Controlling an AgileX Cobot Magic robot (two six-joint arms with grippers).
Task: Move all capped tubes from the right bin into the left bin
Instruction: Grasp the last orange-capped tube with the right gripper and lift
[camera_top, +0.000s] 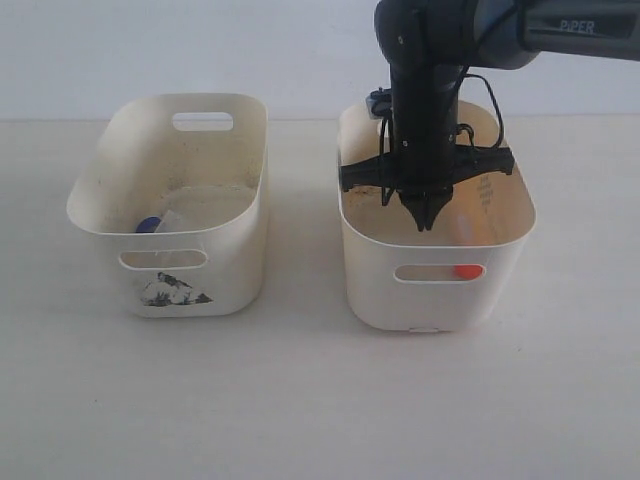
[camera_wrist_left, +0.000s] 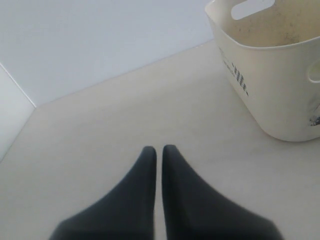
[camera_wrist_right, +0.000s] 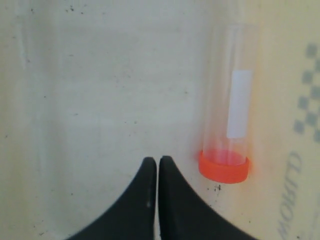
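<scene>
My right gripper (camera_top: 426, 222) (camera_wrist_right: 158, 161) hangs inside the plain-fronted right bin (camera_top: 436, 298), shut with nothing between its fingers. An orange-red capped tube (camera_wrist_right: 229, 131) lies on that bin's floor just beside the fingertips, apart from them; its cap (camera_top: 467, 271) shows through the bin's front handle slot. The left bin (camera_top: 170, 290) carries a black mark on its front and holds a blue-capped tube (camera_top: 150, 225). My left gripper (camera_wrist_left: 159, 149) is shut and empty over the bare table, with the left bin (camera_wrist_left: 280, 95) off to one side. It does not show in the exterior view.
The right arm (camera_top: 425, 90) reaches down from the upper right into the right bin. Both bins stand on a pale table (camera_top: 300, 400) with a gap between them. A white wall (camera_top: 250, 50) closes the back.
</scene>
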